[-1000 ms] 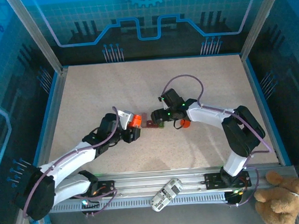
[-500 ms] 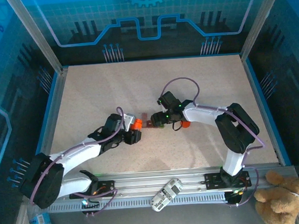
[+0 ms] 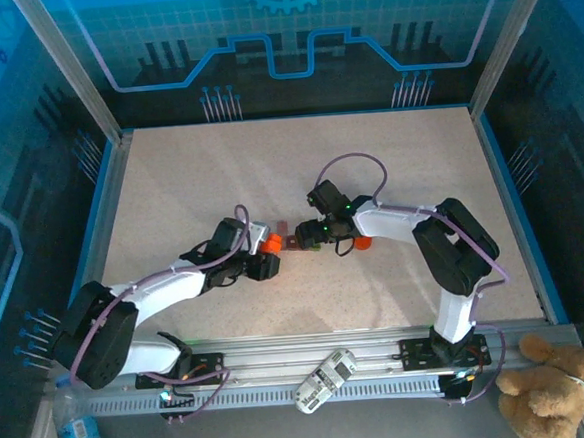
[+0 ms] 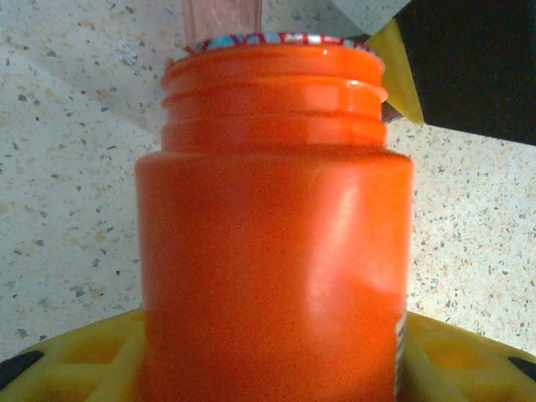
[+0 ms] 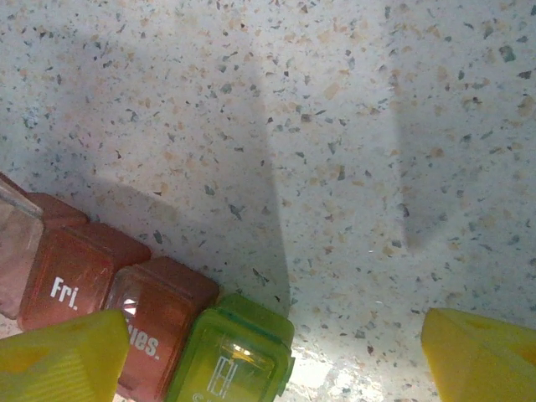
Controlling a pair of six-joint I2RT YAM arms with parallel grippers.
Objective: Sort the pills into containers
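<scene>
1. Nearest the arm bases, the left tool [image 3: 261, 253] is clamped on the orange plastic cylindrical pill bottle [image 4: 276, 251], which sits between its yellow fingers [image 4: 75, 368].
2. The bottle lies tipped over, its threaded neck pointing at the containers. Whether the mouth is unsealed I cannot tell.
3. Just beyond the neck, the containers [image 5: 126, 318], a flat strip of joined dark red plastic compartments with one green end compartment [image 5: 230, 360], lie on the speckled pale surface [image 5: 335, 126] between the two tools.
4. The right tool [image 3: 311, 235] hangs above the strip's green end with its fingers spread wide, gripping nothing.
5. A small round orange piece [image 3: 362, 241], probably the bottle's cap, lies beside the right wrist.
6. Step in hand, as I judge it: bringing the bottle to the strip for pouring.
7. The lettered red lids look closed, so the next move likely calls for an opened compartment under the mouth, a steadied strip, and a gentle tilt.
</scene>
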